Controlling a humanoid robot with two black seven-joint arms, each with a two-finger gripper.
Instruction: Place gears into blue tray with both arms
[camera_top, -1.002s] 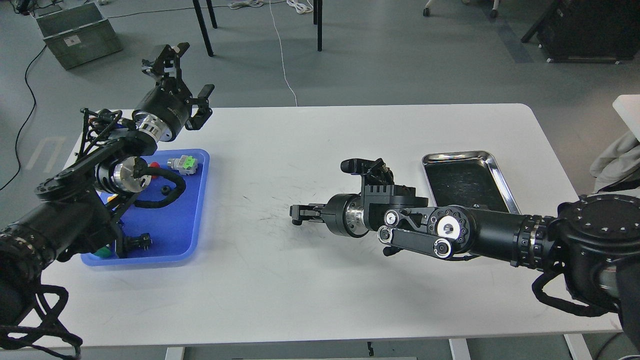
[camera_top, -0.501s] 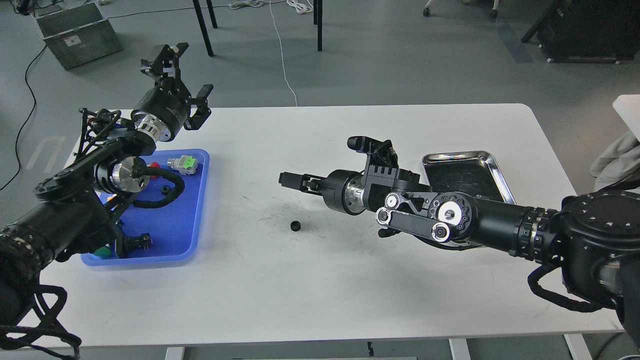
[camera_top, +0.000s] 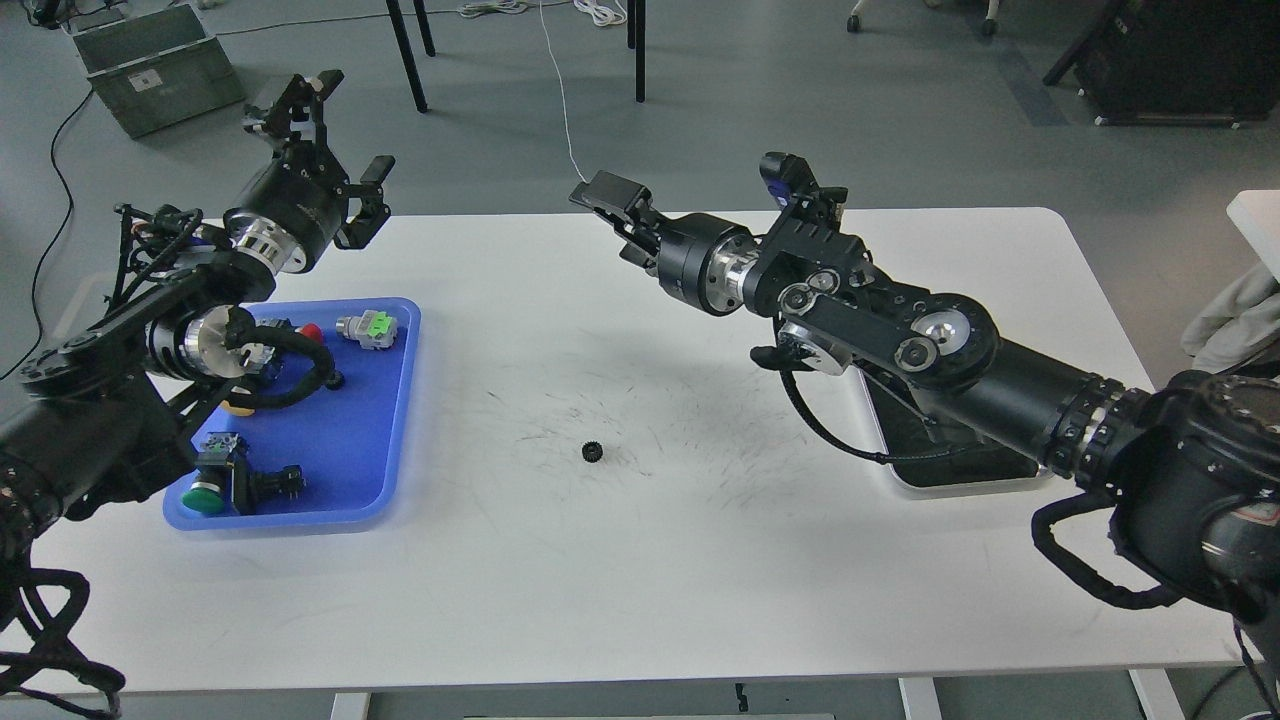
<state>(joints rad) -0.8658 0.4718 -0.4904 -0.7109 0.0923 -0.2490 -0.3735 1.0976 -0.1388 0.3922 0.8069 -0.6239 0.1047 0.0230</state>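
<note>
One small black gear (camera_top: 591, 452) lies alone on the white table (camera_top: 640, 580), near its middle. The blue tray (camera_top: 385, 505) sits at the left. My right gripper (camera_top: 612, 215) is raised high over the table's far edge, well above and behind the gear; its fingers look open with nothing between them. My left gripper (camera_top: 345, 130) hangs open and empty above the tray's far end, pointing away from me. Left-arm cables cover part of the tray floor.
The blue tray holds a grey-and-green connector (camera_top: 365, 327), a red button (camera_top: 311, 331), a green button (camera_top: 205, 497) and a black part (camera_top: 280, 482). A steel tray (camera_top: 950, 485) at the right is mostly hidden behind my right arm. A grey crate (camera_top: 150, 65) stands on the floor beyond.
My right gripper let the gear go on the table, then rose and swung back toward the far edge. My left arm shifted a little up and to the left.
</note>
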